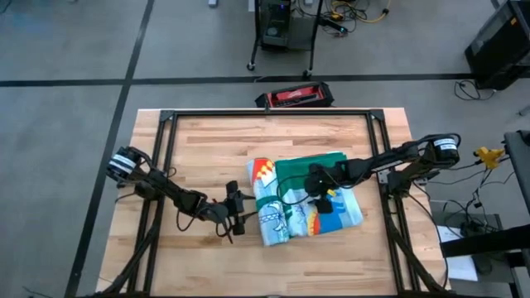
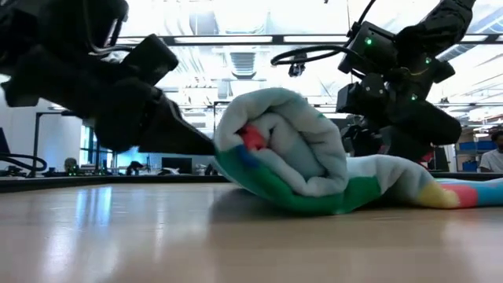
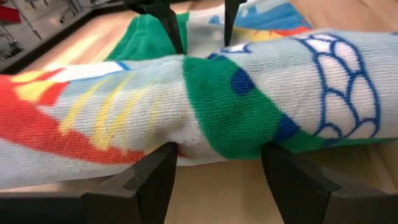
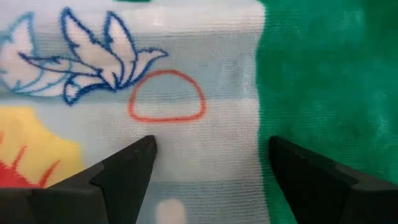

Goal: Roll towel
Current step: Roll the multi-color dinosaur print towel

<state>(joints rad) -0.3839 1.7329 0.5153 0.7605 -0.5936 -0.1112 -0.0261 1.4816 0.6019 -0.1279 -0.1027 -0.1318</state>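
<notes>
Item: towel [image 1: 302,199], soft cloth with a pale striped face printed in red, blue, yellow and green, and a solid green border. It lies on my wooden table [image 1: 207,149], right of centre in the high view, partly rolled: a thick roll along its left edge, the rest flat with a green flap folded over the top.

Item: my left pincer [image 1: 238,211], a little above the table surface, just beside the roll's left edge. In the left wrist view my two dark fingers [image 3: 146,186] stand apart, one on each side of the roll's underside, tips touching or nearly touching the cloth. Whether they grip it I cannot tell.

Item: my right pincer [image 1: 325,199], over the flat part of the towel, pointing down. In the right wrist view its fingers [image 4: 127,171] are spread wide just above the striped face, near the green border, with nothing between them.

Item: red and black case [image 1: 296,97] on the floor beyond the table's far edge.

Item: black metal frame [image 1: 265,113] around the table top.
</notes>
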